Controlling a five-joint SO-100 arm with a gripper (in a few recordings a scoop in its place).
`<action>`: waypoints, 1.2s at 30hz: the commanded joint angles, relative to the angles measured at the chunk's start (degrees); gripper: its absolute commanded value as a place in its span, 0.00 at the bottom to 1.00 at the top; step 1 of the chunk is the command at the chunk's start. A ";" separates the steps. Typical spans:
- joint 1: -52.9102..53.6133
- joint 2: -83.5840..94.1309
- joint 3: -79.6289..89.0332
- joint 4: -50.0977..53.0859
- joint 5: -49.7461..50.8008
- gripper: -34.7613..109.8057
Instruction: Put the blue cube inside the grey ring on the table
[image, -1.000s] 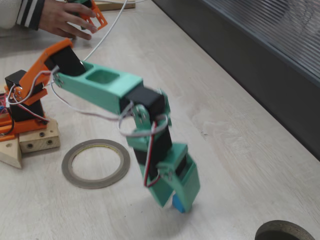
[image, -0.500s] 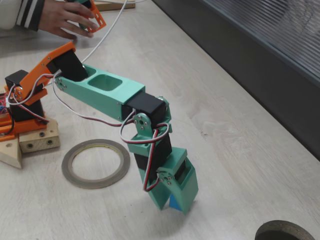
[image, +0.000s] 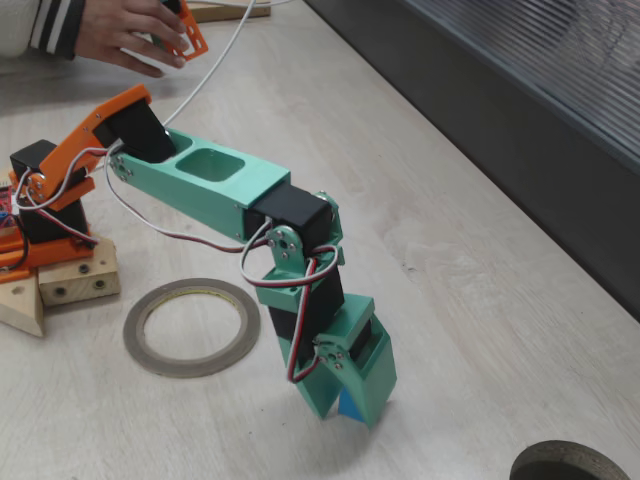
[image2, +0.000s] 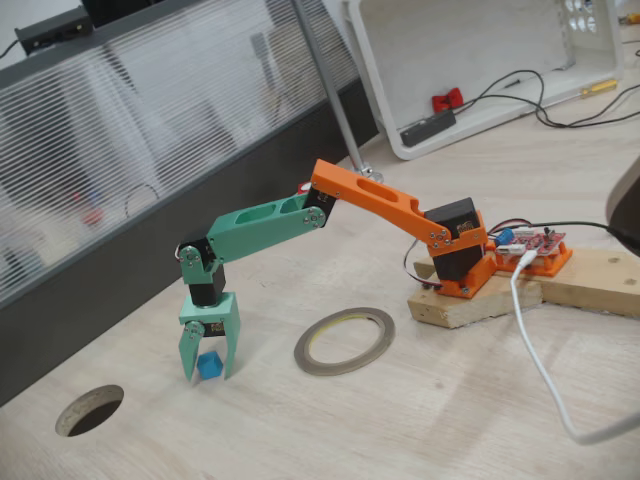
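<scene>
The pale whitewashed wood-grain table (image2: 420, 420) lies bare between the green two-finger gripper (image2: 208, 372) and the thin flat grey-brown ring (image2: 345, 341), so that stretch is open. The ring's wide opening holds nothing. Behind the ring, the wooden base block (image2: 500, 290) under the orange arm blocks that side. A white cable (image2: 545, 370) crosses the table beside it. A dark round hole (image2: 90, 410) sits near the table's front edge.

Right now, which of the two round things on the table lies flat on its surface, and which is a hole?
The grey ring lies flat on the table; the dark round opening is a hole.
</scene>
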 joint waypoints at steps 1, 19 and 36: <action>0.70 1.23 -1.14 0.44 -0.09 0.49; 0.70 1.23 -1.14 -0.09 -0.09 0.24; 0.70 7.38 -0.09 0.44 -0.09 0.24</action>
